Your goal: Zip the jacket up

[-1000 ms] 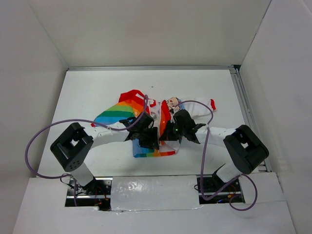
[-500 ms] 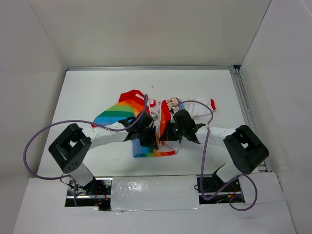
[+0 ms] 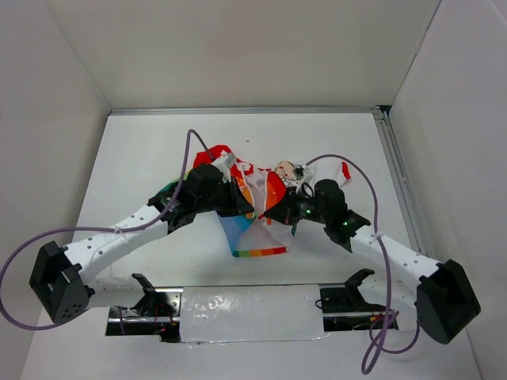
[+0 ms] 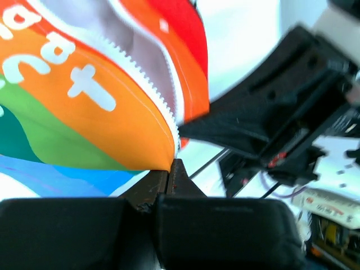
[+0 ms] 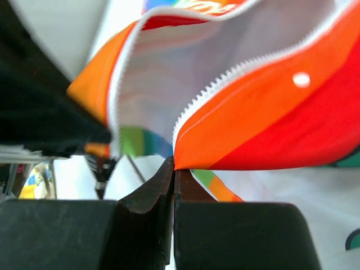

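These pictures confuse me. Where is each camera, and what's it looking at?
Top external: above and behind the robot, looking down at the table, the jacket and both arms.
Left wrist: on that arm, looking past the left gripper pinching an orange zipper edge.
Right wrist: on that arm, looking past the right gripper pinching another zipper edge.
Both wrist views share the jacket's white zipper teeth.
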Action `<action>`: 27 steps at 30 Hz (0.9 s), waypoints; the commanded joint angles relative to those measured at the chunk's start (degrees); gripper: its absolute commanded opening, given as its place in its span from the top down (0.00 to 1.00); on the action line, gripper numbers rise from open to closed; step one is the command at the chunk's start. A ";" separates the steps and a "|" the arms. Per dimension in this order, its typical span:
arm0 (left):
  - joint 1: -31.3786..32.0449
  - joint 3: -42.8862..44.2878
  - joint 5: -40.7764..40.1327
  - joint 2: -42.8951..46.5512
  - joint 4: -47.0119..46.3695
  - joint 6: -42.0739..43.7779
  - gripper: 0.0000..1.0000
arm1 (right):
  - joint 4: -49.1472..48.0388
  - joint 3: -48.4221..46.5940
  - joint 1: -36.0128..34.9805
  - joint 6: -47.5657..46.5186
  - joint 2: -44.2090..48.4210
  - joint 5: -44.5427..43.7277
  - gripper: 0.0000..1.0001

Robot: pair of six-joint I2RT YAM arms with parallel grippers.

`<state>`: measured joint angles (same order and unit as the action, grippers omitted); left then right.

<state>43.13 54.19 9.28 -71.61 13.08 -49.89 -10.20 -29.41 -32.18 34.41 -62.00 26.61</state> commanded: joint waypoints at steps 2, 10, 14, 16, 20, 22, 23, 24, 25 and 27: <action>-0.16 3.02 -3.82 2.71 -2.79 -1.00 1.00 | -1.76 -0.56 0.11 -3.21 7.66 4.67 1.00; 0.02 1.44 0.30 4.37 -9.03 0.23 1.00 | -4.21 -0.30 -0.07 -0.93 9.96 3.45 1.00; -0.07 -1.80 2.75 6.48 -12.20 0.67 1.00 | -6.15 0.93 0.02 0.65 10.41 1.87 1.00; 0.02 -2.77 4.08 7.19 -12.55 0.84 1.00 | -7.11 1.02 0.10 1.35 10.58 1.25 1.00; 0.02 -2.52 3.99 6.67 -12.38 0.67 1.00 | -4.84 -0.47 -0.07 0.83 11.81 0.82 1.00; 0.02 -2.51 4.52 6.49 -12.20 0.84 1.00 | -0.98 -1.70 -0.16 -0.48 12.25 -0.24 1.00; 0.02 -2.51 4.52 6.40 -12.20 0.67 1.00 | 0.95 -1.88 -0.07 -0.75 12.77 -1.37 1.00; -0.07 -2.69 4.35 6.31 -12.12 0.67 1.00 | 1.32 -1.79 -0.07 -1.10 13.04 -1.82 1.00; 0.02 -2.60 4.08 5.96 -11.85 0.84 1.00 | 1.67 -1.88 -0.07 -1.19 13.30 -2.17 1.00; 0.02 -1.12 2.33 5.00 -8.10 0.67 1.00 | 6.13 -2.75 -0.07 -1.37 13.39 -6.54 1.00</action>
<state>43.05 51.59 12.19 -65.95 4.80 -49.69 -8.08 -28.99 -32.10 34.50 -50.02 25.32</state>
